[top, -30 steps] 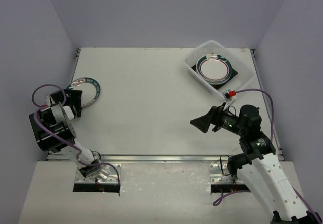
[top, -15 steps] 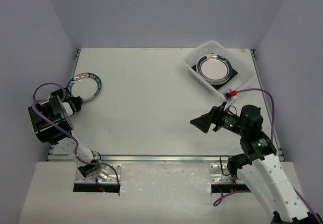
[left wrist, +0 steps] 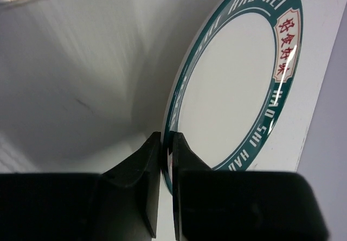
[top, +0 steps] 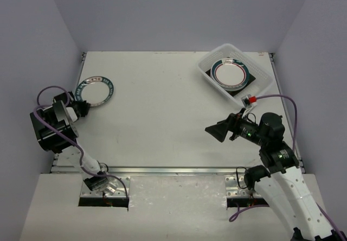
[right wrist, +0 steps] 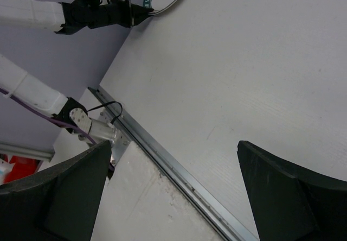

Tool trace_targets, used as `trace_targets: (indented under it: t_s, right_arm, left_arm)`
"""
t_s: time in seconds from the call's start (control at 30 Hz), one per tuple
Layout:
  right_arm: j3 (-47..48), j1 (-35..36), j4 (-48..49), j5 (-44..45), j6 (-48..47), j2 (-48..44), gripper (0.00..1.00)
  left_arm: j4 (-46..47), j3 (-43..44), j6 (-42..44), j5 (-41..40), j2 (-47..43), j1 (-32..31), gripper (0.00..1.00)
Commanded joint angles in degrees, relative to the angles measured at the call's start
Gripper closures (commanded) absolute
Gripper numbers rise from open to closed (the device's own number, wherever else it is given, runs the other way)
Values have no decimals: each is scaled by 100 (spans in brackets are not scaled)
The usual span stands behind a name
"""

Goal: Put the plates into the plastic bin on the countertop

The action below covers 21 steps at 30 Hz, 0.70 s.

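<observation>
The left gripper (top: 81,106) pinches the rim of a round plate (top: 95,91) at the left side of the countertop (top: 157,111). The right gripper (top: 217,132) stands wide and empty, near the bin (top: 209,74).

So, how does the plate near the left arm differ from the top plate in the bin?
The left plate is at the left side of the countertop, its rim pinched by the shut left gripper; the bin plate lies free inside the plastic bin. The left plate's teal rim carries white letters and red characters; the bin plate's rim shows teal and red bands. Both are round with white centres.
</observation>
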Motion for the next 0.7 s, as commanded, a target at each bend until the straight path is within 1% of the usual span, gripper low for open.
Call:
trace_targets:
  t_s: [0.0,0.17,0.27,0.37,0.47,0.57,0.67]
  right_arm:
    - [268,30,192,-29,-65,111,1]
    - [255,30,469,-193,-21,531,1]
    - [217,30,990,-400,117,1194,1]
    - [463,37,1618,-769,546,2429,1]
    - [1191,84,1859,-1020,675,3850,1]
    - [1952,309,1809,-938,564,4782,1]
    - [2424,512,1701,-478,365,5670,1]
  left_arm:
    - [-494,-158,447,368,-803,-406,100]
    - [-286,-229,624,1300,-1681,-760,100]
    - [1,-597,818,1925,-2352,-1273,100]
    - [116,-855,1052,2725,-2641,-1764,100]
    - [250,-1098,1114,3263,-2831,-2248,100]
    - [420,-1287,1029,3553,-3022,-2767,100]
    - [658,-1521,834,3782,-3331,-3165,100]
